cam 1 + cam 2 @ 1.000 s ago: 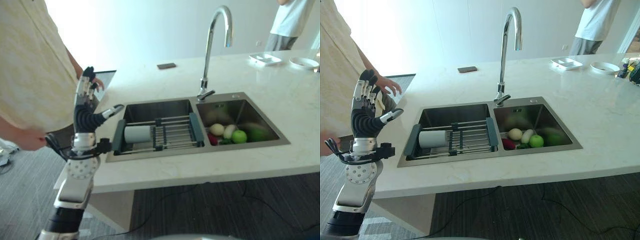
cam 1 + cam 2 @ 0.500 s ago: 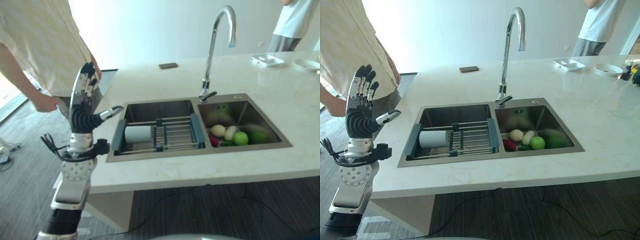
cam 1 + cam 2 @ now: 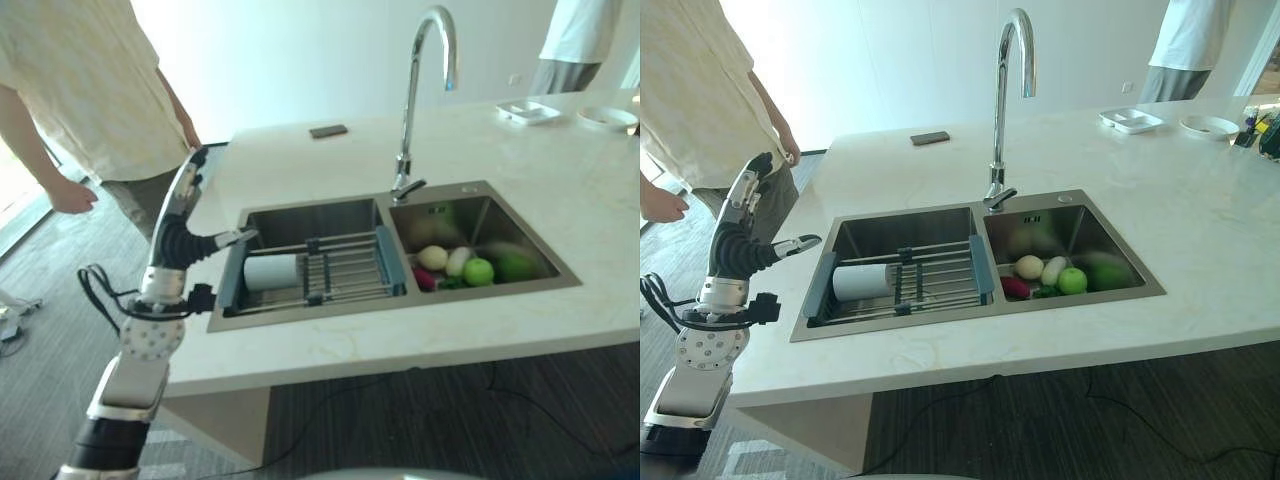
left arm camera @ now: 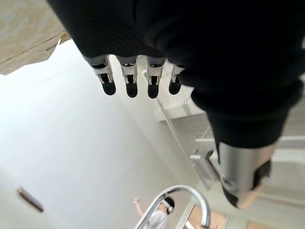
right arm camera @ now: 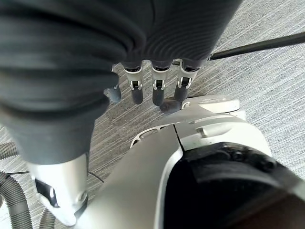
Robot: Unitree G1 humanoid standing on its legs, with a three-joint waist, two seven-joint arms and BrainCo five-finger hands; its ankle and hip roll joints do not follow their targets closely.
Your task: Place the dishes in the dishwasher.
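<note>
1. One steel double sink point(image 3: 470, 192); a grey slatted drying rack point(image 3: 340, 268) spans its left basin.
2. One white cylindrical cup point(image 3: 272, 271) lies sideways on that rack: likely light, rigid, smooth and breakable, best gripped around its barrel.
3. Left hand point(image 3: 183, 215), raised beside the counter, fingers straight, empty.
4. Right hand point(image 5: 152, 90), relaxed, empty, over the floor.
5. Two white dishes point(image 3: 1208, 125) far right.

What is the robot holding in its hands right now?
Nothing. The left hand is raised beside the sink with its fingers straight and empty. The right hand hangs by the floor, fingers relaxed, holding nothing.
</note>
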